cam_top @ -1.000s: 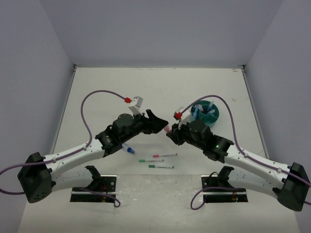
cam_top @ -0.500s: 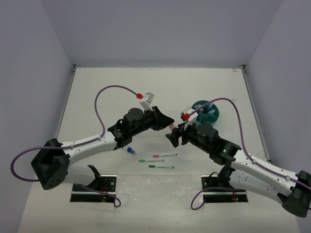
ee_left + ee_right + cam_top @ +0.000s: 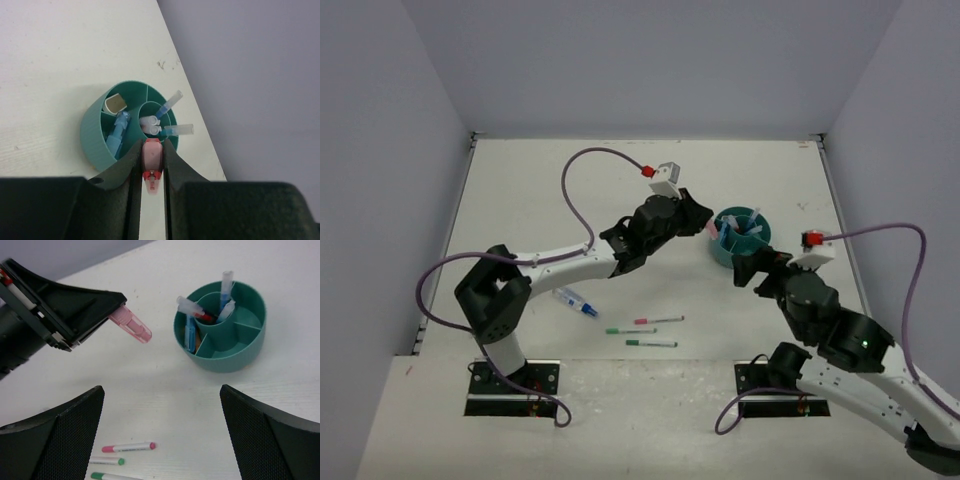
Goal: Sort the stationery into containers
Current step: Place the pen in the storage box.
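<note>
Left wrist view: left end effector gripped stubby pink plastic highlighter, held in air just beside round teal plastic divided cup. Right end effector was wide open, empty, near the cup.

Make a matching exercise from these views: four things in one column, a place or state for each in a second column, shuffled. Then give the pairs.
Things
1. pink highlighter
2. blue-capped tube
3. right gripper
4. teal cup

Places and states
A. lying flat on the table
B. has pens standing in its middle compartment
C. clamped in the left gripper
D. open, holding nothing

Pairs: 1-C, 2-A, 3-D, 4-B
</note>
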